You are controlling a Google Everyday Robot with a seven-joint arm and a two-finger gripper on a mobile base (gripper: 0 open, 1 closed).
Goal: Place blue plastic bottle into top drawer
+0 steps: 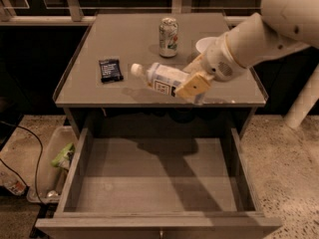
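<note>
The blue plastic bottle (160,78), clear with a white cap pointing left and a pale label, lies on its side in my gripper (192,83), lifted a little above the front part of the cabinet top (124,44). The gripper is shut on the bottle's base end; its tan finger pad (193,86) shows in front. My white arm comes in from the upper right. The top drawer (79,158) stands pulled open below, wide, shallow and grey-brown, with nothing in it.
A green-white drink can (168,37) stands upright at the back of the top. A dark snack packet (110,69) lies at the left. A white bowl (205,44) sits partly hidden behind my arm. A bin with trash (55,168) is on the floor at the left.
</note>
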